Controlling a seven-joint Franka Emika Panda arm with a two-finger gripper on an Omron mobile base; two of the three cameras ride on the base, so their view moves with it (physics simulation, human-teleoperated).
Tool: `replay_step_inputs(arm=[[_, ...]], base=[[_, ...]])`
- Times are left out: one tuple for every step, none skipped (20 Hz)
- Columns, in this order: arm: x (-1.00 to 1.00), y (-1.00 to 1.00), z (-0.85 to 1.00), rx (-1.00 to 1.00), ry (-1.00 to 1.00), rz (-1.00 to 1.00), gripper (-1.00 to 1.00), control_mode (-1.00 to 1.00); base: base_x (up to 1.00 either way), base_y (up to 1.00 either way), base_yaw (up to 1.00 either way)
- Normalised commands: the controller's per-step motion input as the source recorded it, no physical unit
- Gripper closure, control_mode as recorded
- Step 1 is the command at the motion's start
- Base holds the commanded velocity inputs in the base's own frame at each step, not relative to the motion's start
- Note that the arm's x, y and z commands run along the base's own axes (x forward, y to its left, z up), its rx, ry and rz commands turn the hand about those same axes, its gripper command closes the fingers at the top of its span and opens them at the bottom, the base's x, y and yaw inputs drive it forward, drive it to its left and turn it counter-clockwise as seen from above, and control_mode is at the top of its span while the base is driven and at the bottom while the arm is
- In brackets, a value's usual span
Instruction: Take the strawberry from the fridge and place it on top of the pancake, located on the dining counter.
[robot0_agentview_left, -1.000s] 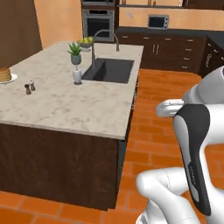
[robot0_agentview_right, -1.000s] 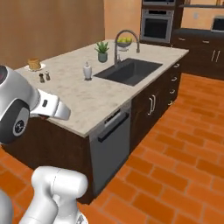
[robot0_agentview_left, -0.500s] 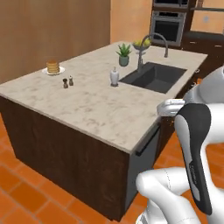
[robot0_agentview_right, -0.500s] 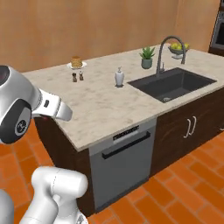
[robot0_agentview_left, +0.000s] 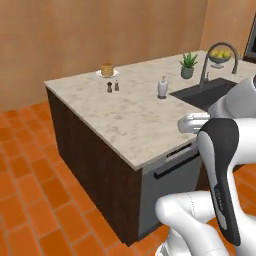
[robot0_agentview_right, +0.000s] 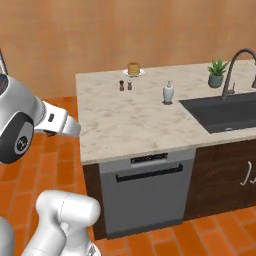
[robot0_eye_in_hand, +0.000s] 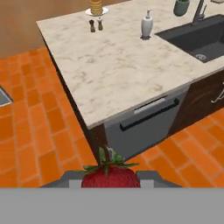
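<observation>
A red strawberry (robot0_eye_in_hand: 110, 175) with green leaves sits at the bottom of the hand view, and my gripper (robot0_eye_in_hand: 110, 180) is shut on it. It hangs over the orange brick floor, short of the dining counter's (robot0_agentview_left: 134, 118) near edge. The pancake (robot0_agentview_left: 106, 69) stack stands on its white plate at the far corner of the beige marbled top, also seen as the pancake (robot0_agentview_right: 133, 68) and the pancake (robot0_eye_in_hand: 96, 7). The dining counter (robot0_agentview_right: 131, 121) (robot0_eye_in_hand: 114, 65) lies between me and the stack. The fridge is out of view.
Two small shakers (robot0_agentview_left: 113, 87) (robot0_agentview_right: 125, 85) stand just in front of the plate. A white soap dispenser (robot0_agentview_right: 168, 93), the black sink (robot0_agentview_right: 225, 112), a curved faucet (robot0_agentview_left: 215, 62), a potted plant (robot0_agentview_left: 188, 65) and a fruit bowl (robot0_agentview_left: 220, 55) fill the right side. A dishwasher (robot0_agentview_right: 145, 192) fronts the counter.
The base has driven and turned, so the whole scene has shifted right. The counter's pancake end has come toward the middle of the views and the ovens have left them.
</observation>
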Motion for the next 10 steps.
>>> replay_step_inputs(arm=[[0.00,0.00,0.00,0.00,0.00,0.00,1.00,1.00],[0.00,0.00,0.00,0.00,0.00,0.00,1.00,1.00],[0.00,0.00,0.00,0.00,0.00,0.00,1.00,1.00],[0.00,0.00,0.00,0.00,0.00,0.00,1.00,1.00],[0.00,0.00,0.00,0.00,0.00,0.00,1.00,1.00],[0.00,0.00,0.00,0.00,0.00,0.00,1.00,1.00],[0.00,0.00,0.00,0.00,0.00,0.00,1.00,1.00],[0.00,0.00,0.00,0.00,0.00,0.00,1.00,1.00],[0.00,0.00,0.00,0.00,0.00,0.00,1.00,1.00],[0.00,0.00,0.00,0.00,0.00,0.00,1.00,1.00]], base=[[-0.16,-1.00,0.51],[-0.13,-1.00,0.48],[-0.12,-1.00,0.48],[-0.11,-1.00,0.47],[-0.10,-1.00,0.46],[-0.09,-1.00,0.47],[-0.09,-1.00,0.48],[0.00,-1.00,0.49],[0.00,-1.00,0.47],[0.00,-1.00,0.47]])
